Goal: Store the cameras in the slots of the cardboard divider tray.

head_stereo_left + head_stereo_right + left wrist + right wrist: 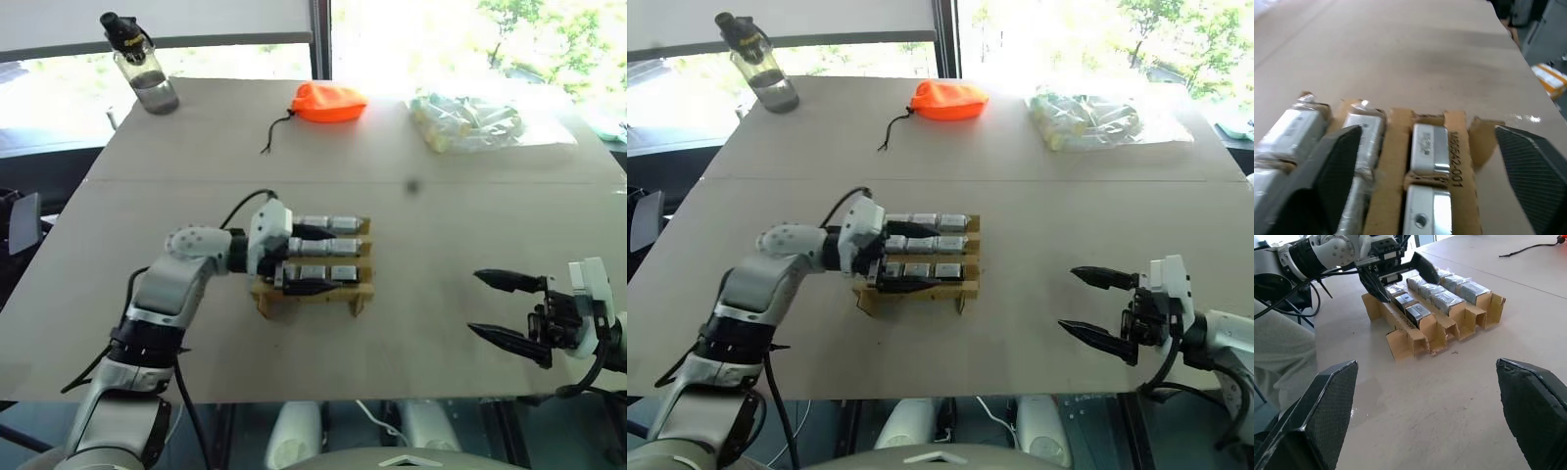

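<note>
Beige laminate covers the broad table, which stands before bright windows with green foliage outside. Along its far side sit a clear water bottle, an orange drawstring pouch with a dark cord trailing from it, and a clear bag of pale items. Glare from the windows washes out the far edge, and what the bag holds cannot be made out. The cardboard divider tray lies near the middle of the table, closer to the robot's left, with silver-grey cameras filling its slots; how many rows are full is hard to tell, since the left arm covers the tray's left end. The left gripper reaches across the tray from the left, its black fingers spread apart over the rows and gripping nothing; in the left wrist view one finger lies over a wrapped camera while the other hangs past the tray's edge. The right gripper hovers well to the right of the tray, its fingers wide apart and empty, pointing toward it.
</note>
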`<state>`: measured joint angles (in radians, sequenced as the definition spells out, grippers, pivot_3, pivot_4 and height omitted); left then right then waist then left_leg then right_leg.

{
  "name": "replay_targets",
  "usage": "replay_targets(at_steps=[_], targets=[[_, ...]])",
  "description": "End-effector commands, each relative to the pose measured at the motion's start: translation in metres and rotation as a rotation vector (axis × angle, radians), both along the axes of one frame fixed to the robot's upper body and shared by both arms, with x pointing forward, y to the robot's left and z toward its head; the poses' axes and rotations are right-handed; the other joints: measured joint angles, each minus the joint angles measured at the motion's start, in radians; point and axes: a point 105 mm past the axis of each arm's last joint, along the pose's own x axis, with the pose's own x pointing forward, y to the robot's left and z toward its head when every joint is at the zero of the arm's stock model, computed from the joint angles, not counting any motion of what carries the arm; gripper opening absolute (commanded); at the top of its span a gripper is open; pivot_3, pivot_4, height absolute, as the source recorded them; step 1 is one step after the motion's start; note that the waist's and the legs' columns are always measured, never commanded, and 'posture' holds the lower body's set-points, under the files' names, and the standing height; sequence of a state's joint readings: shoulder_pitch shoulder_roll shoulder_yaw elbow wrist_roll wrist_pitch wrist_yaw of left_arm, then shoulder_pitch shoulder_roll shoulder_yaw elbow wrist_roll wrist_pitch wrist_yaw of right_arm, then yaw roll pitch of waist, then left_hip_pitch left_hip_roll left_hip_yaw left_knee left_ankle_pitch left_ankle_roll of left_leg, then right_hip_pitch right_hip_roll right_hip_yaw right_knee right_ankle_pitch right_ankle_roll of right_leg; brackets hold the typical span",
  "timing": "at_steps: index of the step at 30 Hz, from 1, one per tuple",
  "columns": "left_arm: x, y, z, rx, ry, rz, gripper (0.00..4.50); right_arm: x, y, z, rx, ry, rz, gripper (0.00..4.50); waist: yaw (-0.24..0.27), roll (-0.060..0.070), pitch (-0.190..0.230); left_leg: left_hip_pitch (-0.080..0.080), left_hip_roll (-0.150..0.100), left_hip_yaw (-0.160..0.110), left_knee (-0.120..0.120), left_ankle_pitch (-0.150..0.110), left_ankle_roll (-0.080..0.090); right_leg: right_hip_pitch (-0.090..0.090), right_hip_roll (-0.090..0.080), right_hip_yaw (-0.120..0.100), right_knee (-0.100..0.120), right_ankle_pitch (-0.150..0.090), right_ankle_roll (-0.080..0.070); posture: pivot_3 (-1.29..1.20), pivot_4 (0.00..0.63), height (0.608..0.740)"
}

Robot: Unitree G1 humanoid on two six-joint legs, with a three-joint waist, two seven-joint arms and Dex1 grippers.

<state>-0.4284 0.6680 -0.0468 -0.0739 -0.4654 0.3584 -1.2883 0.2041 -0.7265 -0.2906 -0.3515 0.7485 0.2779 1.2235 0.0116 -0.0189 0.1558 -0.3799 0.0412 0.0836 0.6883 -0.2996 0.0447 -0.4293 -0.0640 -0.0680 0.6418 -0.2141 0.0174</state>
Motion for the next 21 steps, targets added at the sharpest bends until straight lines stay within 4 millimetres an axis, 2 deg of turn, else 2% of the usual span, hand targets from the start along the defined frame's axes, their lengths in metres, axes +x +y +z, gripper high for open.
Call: replay_targets(at_steps=[1,6,11,21], targets=[[-0.009,0.025,0.028,-0.099,-0.018,0.119,4.47,0.004,-0.007,0.002,0.003,-0.034,-0.034,4.5,-0.001,0.0,0.0,0.0,0.0,0.0,0.0,0.0,0.0,0.0,0.0,0.0,0.0,0.0,0.0,0.0,0.15,0.74],[-0.034,0.068,0.009,-0.085,0.038,0.293,4.47,0.021,-0.023,-0.004,0.048,-0.015,-0.086,4.5,-0.002,0.0,0.0,0.001,0.001,0.001,0.0,0.0,0.0,0.0,-0.001,0.0,0.0,0.0,0.0,0.0,0.15,0.74],[-0.047,0.111,-0.026,0.015,0.061,0.514,4.47,0.042,-0.039,-0.015,0.048,-0.012,-0.139,4.5,0.006,0.0,-0.001,0.002,0.0,0.002,0.0,0.0,0.001,0.0,-0.001,0.0,0.0,0.0,-0.001,0.0,0.15,0.74],[-0.073,0.14,-0.06,0.046,0.046,0.715,4.47,0.056,-0.055,-0.04,-0.048,0.0,-0.151,4.5,0.001,0.0,-0.001,0.001,0.0,0.003,0.0,-0.001,0.001,0.0,-0.002,0.0,0.0,0.0,-0.001,0.0,0.15,0.74]])
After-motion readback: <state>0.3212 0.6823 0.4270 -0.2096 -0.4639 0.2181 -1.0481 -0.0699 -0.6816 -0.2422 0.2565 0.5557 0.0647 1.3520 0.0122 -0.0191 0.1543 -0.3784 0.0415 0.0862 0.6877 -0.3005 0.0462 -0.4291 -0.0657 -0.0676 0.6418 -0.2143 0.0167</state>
